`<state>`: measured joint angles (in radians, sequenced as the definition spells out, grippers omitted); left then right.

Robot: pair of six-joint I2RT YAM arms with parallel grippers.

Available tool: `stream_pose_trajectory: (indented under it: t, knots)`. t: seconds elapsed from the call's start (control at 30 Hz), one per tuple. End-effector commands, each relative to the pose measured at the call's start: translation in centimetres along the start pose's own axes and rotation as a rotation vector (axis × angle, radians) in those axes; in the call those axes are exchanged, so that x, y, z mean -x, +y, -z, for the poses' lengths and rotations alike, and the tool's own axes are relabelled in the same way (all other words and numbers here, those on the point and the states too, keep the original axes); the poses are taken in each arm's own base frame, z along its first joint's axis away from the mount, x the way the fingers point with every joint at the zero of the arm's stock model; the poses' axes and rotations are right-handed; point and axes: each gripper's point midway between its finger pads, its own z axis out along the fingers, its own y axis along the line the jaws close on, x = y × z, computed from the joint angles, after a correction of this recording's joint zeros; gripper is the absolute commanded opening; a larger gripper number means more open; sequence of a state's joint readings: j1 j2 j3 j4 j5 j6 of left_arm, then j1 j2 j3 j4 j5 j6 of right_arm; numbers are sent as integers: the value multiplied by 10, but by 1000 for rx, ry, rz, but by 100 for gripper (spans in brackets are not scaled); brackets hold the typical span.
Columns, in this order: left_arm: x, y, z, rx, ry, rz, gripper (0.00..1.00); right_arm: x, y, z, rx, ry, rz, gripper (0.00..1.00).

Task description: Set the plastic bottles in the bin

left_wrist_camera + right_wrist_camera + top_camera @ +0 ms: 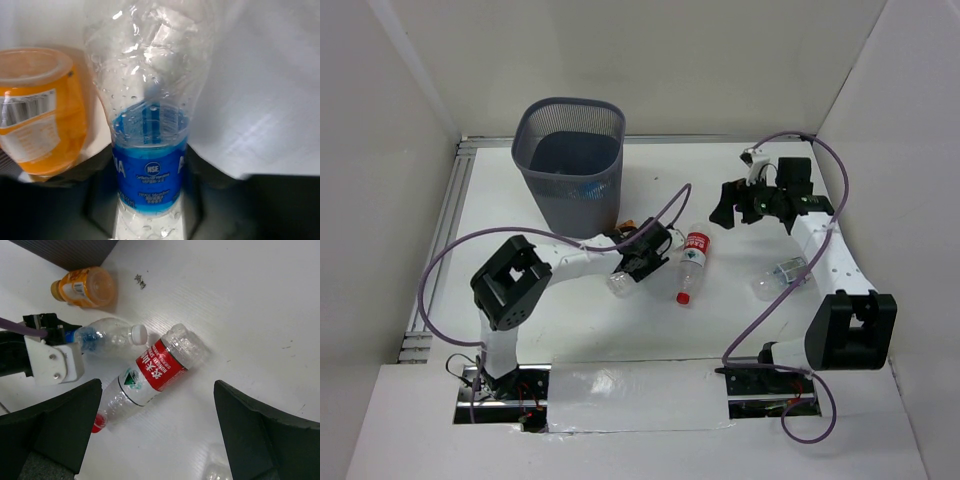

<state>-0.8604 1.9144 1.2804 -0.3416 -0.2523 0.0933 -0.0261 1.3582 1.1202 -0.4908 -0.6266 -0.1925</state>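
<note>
left gripper [630, 271] low — clasping blue-label bottle [150, 170]

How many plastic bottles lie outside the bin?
4: blue-label bottle in the left hand, orange bottle beside it, red-label bottle mid-table, clear bottle by the right arm. Bin may hide more.

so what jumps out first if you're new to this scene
The tall dark mesh bin at the far left of the table, dwarfing everything. Next, the red-label bottle lying on its side mid-table, and just left of it the left pincer clamped on a blue-label bottle, an orange bottle beside it.
</note>
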Motion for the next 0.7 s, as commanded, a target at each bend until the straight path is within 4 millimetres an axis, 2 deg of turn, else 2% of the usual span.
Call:
stream_pose_trajectory:
  t: [0.0,0.03,0.07,0.1,0.13,0.23,0.27,0.3,0.33,0.37,0.43,0.47,0.53,0.57,0.6,0.63,0.67]
  knots:
    - [14,-21,24,-81,-59,33,43,-14,5,1,29,56,5,100]
    - [17,-19,32,-79,-74,48,39,-18,5,-1,32,72,-7,100]
    - [30,-20,45,-81,-109,71,34,-18,5,-1,32,72,-7,100]
    - [46,-11,67,-66,-170,95,27,-21,6,0,34,82,-14,100]
    - [67,-2,86,-48,-229,122,26,-18,3,4,19,69,-38,100]
    - [105,24,139,6,-372,169,22,-16,-6,11,-14,37,-77,100]
    - [128,40,164,29,-444,196,21,-16,-10,14,-21,29,-111,100]
    - [139,55,183,53,-496,232,21,-15,-11,16,-13,21,-130,100]
    - [150,61,195,66,-532,253,21,-15,-11,16,-13,21,-130,100]
    - [167,84,225,93,-612,290,21,-15,-12,18,-12,17,-144,100]
    - [184,108,255,138,-700,346,19,-19,-8,18,2,24,-152,100]
    - [195,128,282,160,-775,395,19,-23,-6,17,14,31,-160,100]
    - [212,148,315,167,-894,448,18,-31,-2,17,31,40,-170,97]
    - [216,167,338,182,-964,502,18,-30,5,14,53,44,-161,95]
    - [218,177,343,194,-992,526,18,-35,9,12,63,57,-163,93]
    - [223,194,367,237,-1081,558,18,-35,13,10,73,62,-168,93]
    - [212,217,373,336,-1097,602,18,-38,22,5,94,71,-171,93]
